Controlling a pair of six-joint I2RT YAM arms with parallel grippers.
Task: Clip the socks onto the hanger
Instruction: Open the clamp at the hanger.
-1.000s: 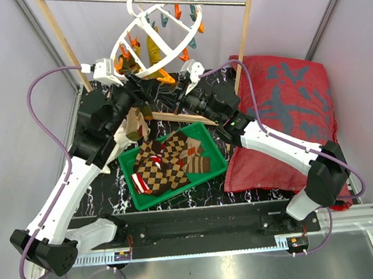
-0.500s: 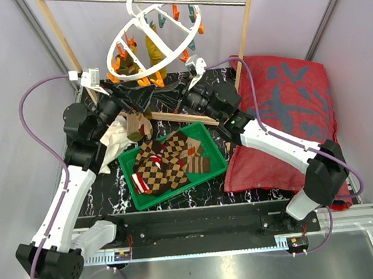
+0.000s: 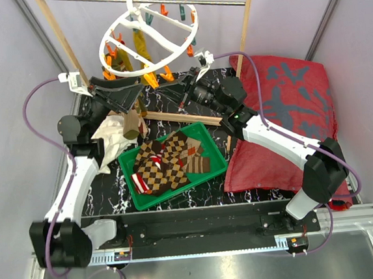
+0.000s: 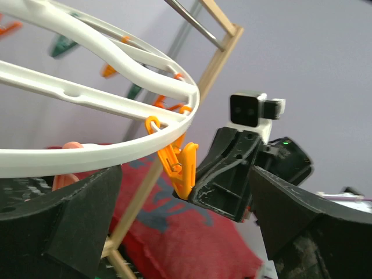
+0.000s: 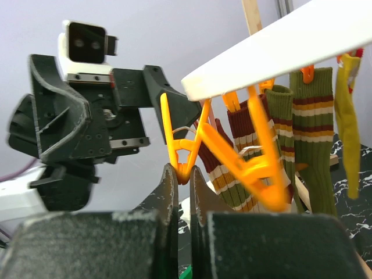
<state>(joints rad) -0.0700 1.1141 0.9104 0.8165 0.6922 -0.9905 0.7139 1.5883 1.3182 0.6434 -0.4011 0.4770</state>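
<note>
The white round hanger hangs tilted from the rod, with orange and teal clips. Striped and olive-yellow socks hang from it. More argyle and striped socks lie in the green tray. My right gripper is shut on the lower end of an orange clip under the ring's near rim. My left gripper is wide open and empty, just left of that clip. It faces the clip in the left wrist view.
The wooden rack frame with its metal rod stands at the back. A white cloth and a brownish sock lie left of the tray. A big red cushion lies at the right.
My left arm has drawn back to the left and its gripper has come off the ring. The ring has swung left and tilted. My right gripper has risen slightly with the clip.
</note>
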